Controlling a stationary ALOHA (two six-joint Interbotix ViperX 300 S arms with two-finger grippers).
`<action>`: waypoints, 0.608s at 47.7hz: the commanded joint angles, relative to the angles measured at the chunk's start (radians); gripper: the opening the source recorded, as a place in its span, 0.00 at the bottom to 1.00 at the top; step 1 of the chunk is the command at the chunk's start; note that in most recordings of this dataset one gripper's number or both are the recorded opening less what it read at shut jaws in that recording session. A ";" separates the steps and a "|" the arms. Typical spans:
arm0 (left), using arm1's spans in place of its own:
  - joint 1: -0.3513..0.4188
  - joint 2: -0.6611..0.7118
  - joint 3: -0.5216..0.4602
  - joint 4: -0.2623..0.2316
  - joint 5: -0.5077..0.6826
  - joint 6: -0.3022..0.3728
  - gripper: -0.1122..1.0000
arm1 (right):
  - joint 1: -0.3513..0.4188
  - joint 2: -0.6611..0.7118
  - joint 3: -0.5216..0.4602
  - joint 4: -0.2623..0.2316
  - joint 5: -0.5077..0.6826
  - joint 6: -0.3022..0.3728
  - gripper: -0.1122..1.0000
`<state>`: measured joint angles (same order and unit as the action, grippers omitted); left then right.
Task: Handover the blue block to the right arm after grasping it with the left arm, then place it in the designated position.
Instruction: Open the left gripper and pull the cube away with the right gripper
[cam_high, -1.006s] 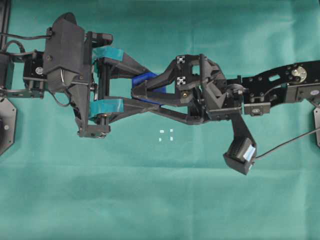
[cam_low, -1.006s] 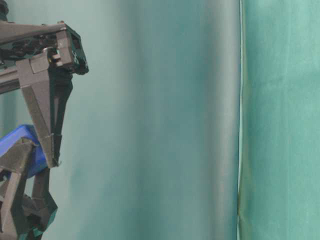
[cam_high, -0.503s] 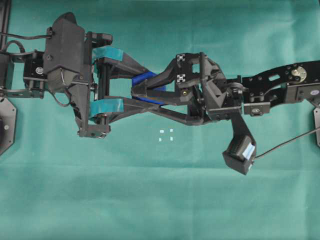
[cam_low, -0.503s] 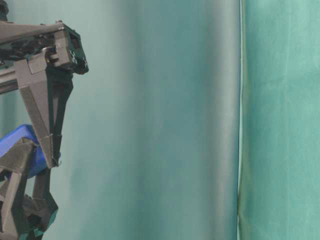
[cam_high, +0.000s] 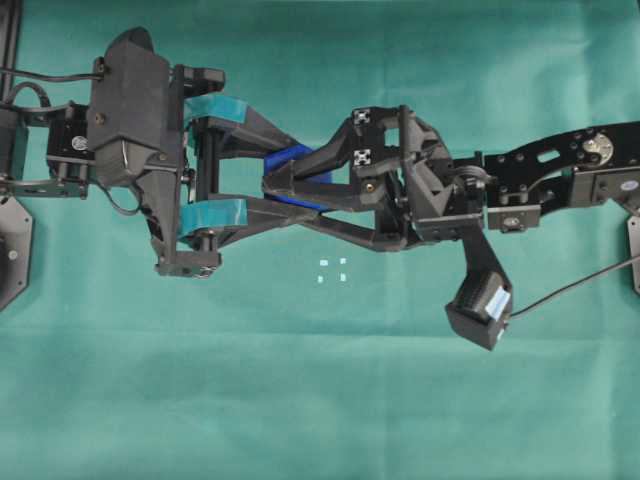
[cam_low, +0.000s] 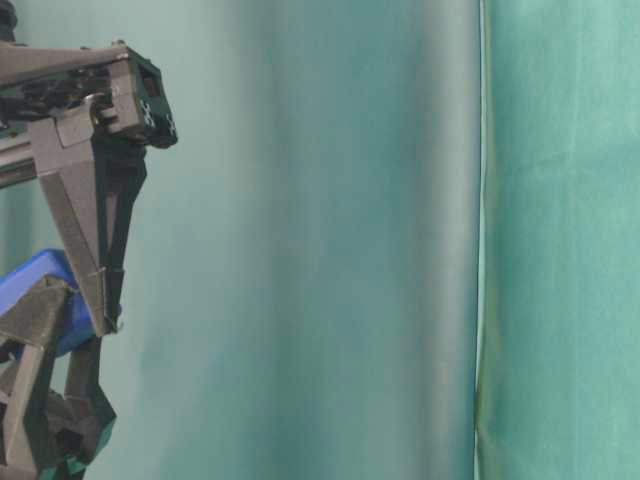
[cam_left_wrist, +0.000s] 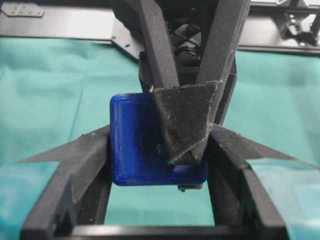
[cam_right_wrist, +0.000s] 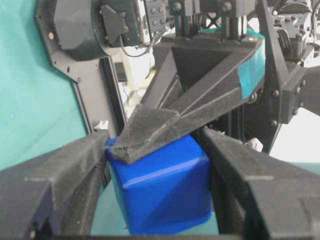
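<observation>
Overhead, the left gripper (cam_high: 290, 185) and right gripper (cam_high: 275, 180) interlock around the blue block (cam_high: 292, 157), off to one side of the designated position (cam_high: 332, 270). The left wrist view shows teal-taped fingers (cam_left_wrist: 75, 170) clamping the block. In the right wrist view, the plain fingers (cam_right_wrist: 65, 170) seem closed on it too.

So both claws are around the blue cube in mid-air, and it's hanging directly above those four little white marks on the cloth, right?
Not quite. Both grippers do bracket the blue cube off the cloth, but it is not over the four white marks. In the overhead view the marks lie bare on the green cloth, off to one side of the joined grippers, with nothing covering them.
</observation>
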<state>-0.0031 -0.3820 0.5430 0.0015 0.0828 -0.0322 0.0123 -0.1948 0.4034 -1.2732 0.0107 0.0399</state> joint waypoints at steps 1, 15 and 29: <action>-0.017 -0.017 -0.009 0.003 -0.003 0.002 0.52 | -0.006 -0.021 -0.011 0.005 0.003 0.011 0.64; -0.028 -0.017 -0.009 -0.005 -0.009 -0.009 0.64 | -0.006 -0.021 -0.011 0.006 0.005 0.011 0.64; -0.031 -0.025 -0.005 -0.005 -0.003 -0.008 1.00 | -0.006 -0.021 -0.009 0.006 0.003 0.011 0.64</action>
<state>-0.0230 -0.3835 0.5446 0.0000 0.0844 -0.0399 0.0107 -0.1963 0.4034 -1.2701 0.0107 0.0476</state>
